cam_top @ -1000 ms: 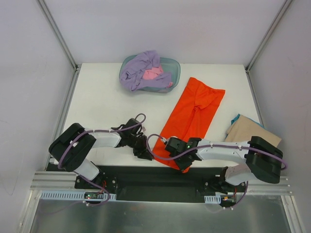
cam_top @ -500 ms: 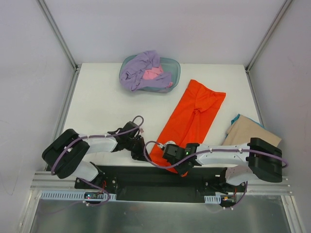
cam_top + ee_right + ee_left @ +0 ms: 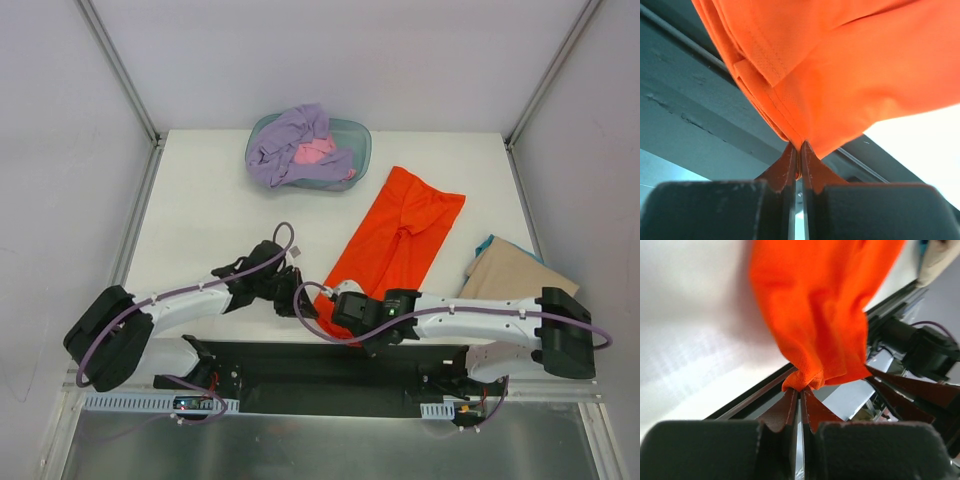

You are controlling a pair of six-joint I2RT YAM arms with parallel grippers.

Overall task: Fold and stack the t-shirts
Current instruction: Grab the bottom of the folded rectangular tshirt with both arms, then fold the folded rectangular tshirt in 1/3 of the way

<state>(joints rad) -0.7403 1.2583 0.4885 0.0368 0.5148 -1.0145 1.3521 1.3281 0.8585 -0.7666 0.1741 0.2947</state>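
A bright orange-red t-shirt (image 3: 395, 240) lies folded lengthwise on the white table, running from mid-right down to the near edge. My left gripper (image 3: 305, 303) is shut on its near left corner, seen pinched in the left wrist view (image 3: 801, 382). My right gripper (image 3: 352, 322) is shut on the near hem beside it, seen in the right wrist view (image 3: 799, 145). Both hold the cloth's near end lifted off the table. A lavender-purple t-shirt (image 3: 285, 142) and a pink t-shirt (image 3: 318, 152) lie bundled in the tub.
A translucent teal tub (image 3: 350, 135) stands at the back centre. A tan folded cloth (image 3: 515, 270) lies at the right edge over something teal. A black base rail (image 3: 320, 365) runs along the table's near edge under both grippers.
Both grippers have risen with the shirt's near end, and the left arm has stretched out. The shirt's far end has shifted slightly.
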